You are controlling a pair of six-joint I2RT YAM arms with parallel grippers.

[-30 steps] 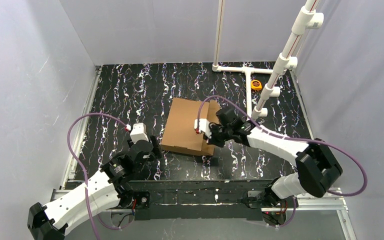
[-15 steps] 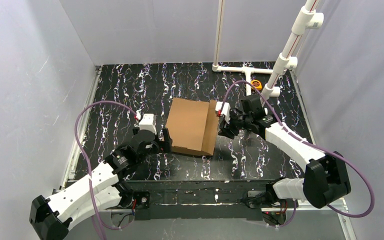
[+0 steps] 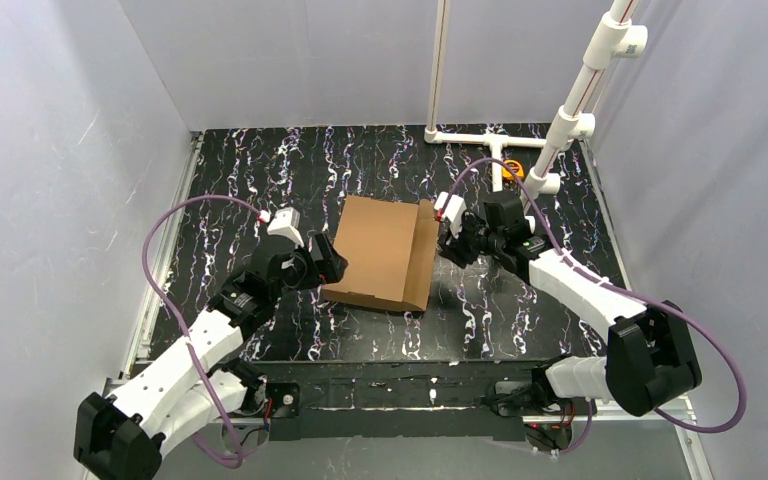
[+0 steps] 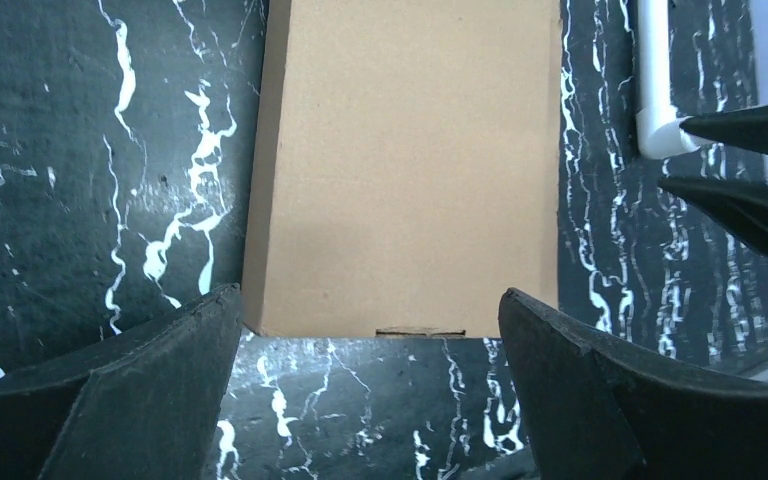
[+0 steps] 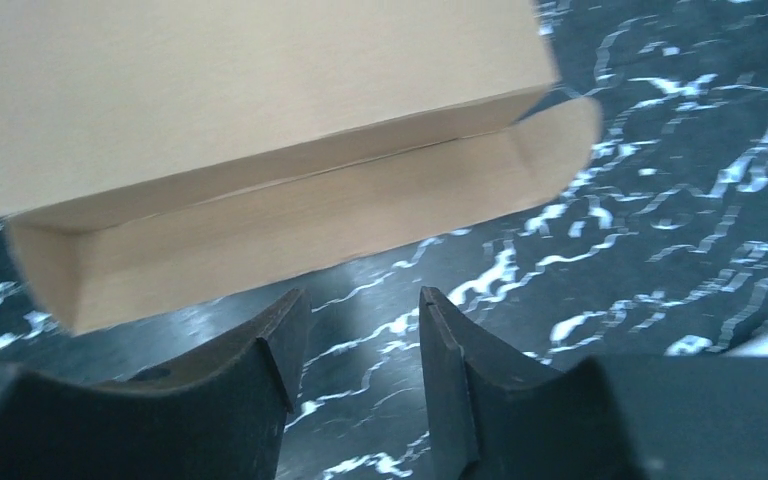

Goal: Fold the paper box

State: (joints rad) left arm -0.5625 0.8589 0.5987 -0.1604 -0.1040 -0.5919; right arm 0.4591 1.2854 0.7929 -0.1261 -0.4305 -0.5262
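The paper box [image 3: 380, 250] is a flat brown cardboard mailer lying in the middle of the black marbled table, with a long side flap [image 3: 424, 255] raised along its right edge. My left gripper [image 3: 326, 262] stands wide open at the box's left edge and holds nothing. In the left wrist view the box [image 4: 410, 170] fills the space ahead of the left gripper [image 4: 370, 295]. My right gripper [image 3: 447, 242] is just right of the flap, partly open and empty. From the right wrist, the box [image 5: 260, 90] and its loose flap [image 5: 310, 220] lie just beyond the right gripper [image 5: 360, 295].
A white PVC pipe frame [image 3: 490, 140] stands at the back right, with a slanted pipe [image 3: 570, 120] rising from it. An orange tape measure [image 3: 513, 170] lies beside the pipes. Grey walls close in the table on the left, back and right.
My right gripper let go over the box, opened and pulled back to its right side. The left gripper opened wide and moved up to the box's left edge. The right flap now stands raised.
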